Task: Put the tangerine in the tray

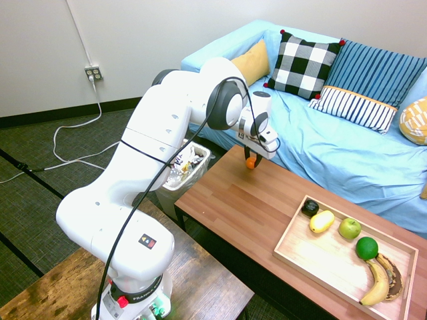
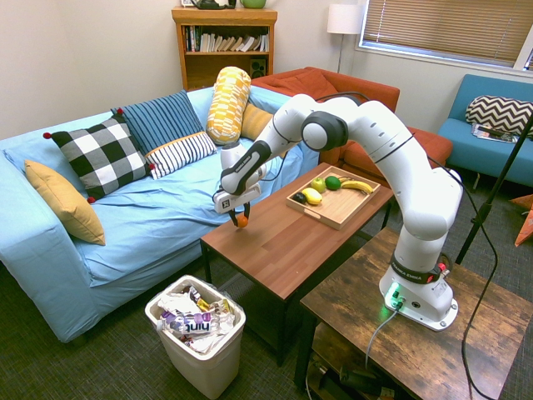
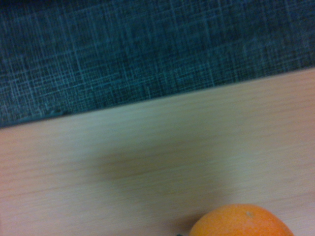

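The small orange tangerine point(image 1: 250, 162) sits at the far corner of the wooden coffee table point(image 1: 233, 200), close to the sofa edge. My gripper point(image 1: 251, 160) reaches down over it and is shut on it, fingers on either side. From the opposite side the tangerine point(image 2: 241, 222) shows just under the gripper point(image 2: 241, 218). In the wrist view the tangerine point(image 3: 241, 221) rises from the picture's lower edge over the table top. The light-wood tray point(image 1: 297, 253) lies at the table's other end, holding a lemon, a green apple, a lime and a banana.
A white waste bin point(image 1: 183, 170) full of wrappers stands on the floor beside the table corner. The blue sofa point(image 1: 333, 153) with cushions runs along the table's far side. A darker wooden table point(image 2: 400, 333) bears the arm.
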### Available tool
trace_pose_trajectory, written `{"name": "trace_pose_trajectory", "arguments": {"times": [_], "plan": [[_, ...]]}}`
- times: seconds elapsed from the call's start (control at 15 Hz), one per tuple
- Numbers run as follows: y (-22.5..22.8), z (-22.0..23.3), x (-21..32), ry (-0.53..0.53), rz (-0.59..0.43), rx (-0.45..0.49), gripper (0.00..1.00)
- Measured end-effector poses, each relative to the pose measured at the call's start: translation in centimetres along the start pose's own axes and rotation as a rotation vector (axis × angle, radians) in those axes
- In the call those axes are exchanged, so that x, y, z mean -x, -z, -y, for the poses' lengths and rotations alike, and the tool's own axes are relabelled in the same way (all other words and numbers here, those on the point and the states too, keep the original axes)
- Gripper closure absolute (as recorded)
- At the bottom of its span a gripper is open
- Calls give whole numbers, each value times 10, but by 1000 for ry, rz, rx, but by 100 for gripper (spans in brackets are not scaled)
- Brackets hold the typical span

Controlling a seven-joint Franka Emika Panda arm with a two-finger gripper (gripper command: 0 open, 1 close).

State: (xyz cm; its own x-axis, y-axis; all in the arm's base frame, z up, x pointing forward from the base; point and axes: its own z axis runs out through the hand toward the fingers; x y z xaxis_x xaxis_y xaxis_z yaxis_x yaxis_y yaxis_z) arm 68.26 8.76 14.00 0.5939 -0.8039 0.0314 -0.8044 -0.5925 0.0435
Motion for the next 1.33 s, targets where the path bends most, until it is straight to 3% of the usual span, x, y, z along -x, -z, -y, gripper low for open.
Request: {"name": "trace_pose_trajectory", "arguments": {"times": [0.2,0.4,0.53,0.93,1.13,1.33], "plan": [[63,-37,-61,-64,-45,-36,100],[117,-121,-135,-159,-78,-54,100],[127,-182,-177,-232,-84,-43,100],[64,-339,-248,-443,-60,75,100],[21,-367,-250,-466,-27,118,100],[-15,-368,-240,-463,7,138,100]]}}
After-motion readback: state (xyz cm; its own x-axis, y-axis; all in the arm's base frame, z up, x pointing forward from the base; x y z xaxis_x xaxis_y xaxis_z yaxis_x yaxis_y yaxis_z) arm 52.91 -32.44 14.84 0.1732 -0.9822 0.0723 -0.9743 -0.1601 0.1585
